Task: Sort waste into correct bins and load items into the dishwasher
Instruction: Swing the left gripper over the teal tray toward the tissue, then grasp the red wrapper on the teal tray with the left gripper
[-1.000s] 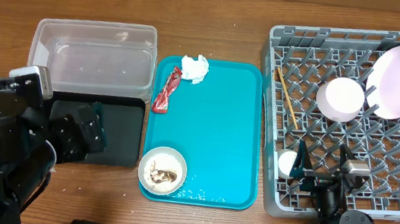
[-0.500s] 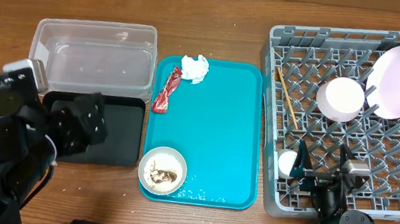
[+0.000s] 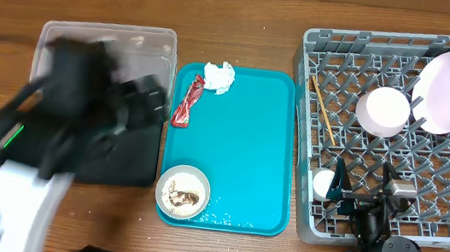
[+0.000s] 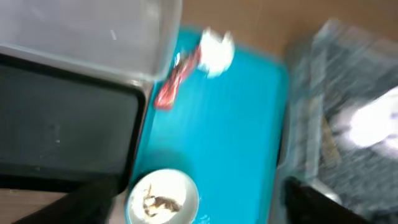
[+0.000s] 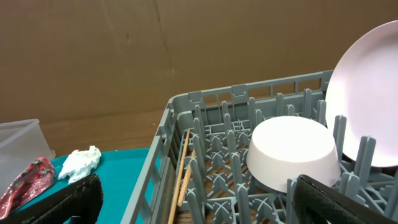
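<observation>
Your left arm swung, blurred, toward the flat teal plastic tray, left gripper spread and empty. The crinkled red wrapper lay just inside that tray's left rim, long axis along the rim, nearest this arm.

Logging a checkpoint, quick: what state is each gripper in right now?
Left gripper: open, holding nothing.
Right gripper: open, holding nothing.

We see bare teal tray surface right of the red wrapper, napkin and white bowl; the grey rack stands just beside its right edge.
</observation>
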You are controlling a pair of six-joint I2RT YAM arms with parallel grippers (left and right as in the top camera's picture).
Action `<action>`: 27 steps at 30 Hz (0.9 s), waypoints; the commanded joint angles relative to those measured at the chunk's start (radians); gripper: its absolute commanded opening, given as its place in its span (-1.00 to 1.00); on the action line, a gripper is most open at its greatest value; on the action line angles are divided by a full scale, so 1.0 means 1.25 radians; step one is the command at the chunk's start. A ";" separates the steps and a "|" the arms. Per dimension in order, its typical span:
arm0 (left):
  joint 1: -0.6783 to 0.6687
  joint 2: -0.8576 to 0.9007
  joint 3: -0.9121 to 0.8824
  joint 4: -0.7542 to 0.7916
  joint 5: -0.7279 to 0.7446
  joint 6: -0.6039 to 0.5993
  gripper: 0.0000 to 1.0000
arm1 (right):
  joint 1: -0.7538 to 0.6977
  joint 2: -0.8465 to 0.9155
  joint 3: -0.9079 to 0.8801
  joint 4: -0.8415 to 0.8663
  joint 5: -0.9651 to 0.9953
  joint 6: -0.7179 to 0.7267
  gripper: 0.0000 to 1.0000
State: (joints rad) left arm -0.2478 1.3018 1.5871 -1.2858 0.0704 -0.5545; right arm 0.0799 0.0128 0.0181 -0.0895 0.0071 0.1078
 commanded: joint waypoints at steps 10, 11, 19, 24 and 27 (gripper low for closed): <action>-0.214 0.468 -0.023 0.149 -0.419 0.060 0.60 | -0.003 -0.007 -0.008 0.005 0.000 -0.003 1.00; -0.214 0.488 -0.023 0.162 -0.428 0.060 0.60 | -0.003 -0.007 -0.008 0.005 0.000 -0.003 1.00; -0.190 0.612 -0.023 0.327 -0.452 0.134 0.61 | -0.003 -0.007 -0.008 0.005 0.000 -0.003 1.00; -0.186 0.645 -0.023 0.386 -0.460 0.158 0.57 | -0.003 -0.007 -0.008 0.005 0.000 -0.003 1.00; -0.184 0.667 -0.023 0.394 -0.459 0.157 0.47 | -0.003 -0.007 -0.008 0.005 0.000 -0.003 1.00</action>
State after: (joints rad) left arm -0.4881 2.0949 1.5543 -0.8043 -0.4717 -0.3897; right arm 0.0799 0.0128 0.0181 -0.0895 0.0071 0.1078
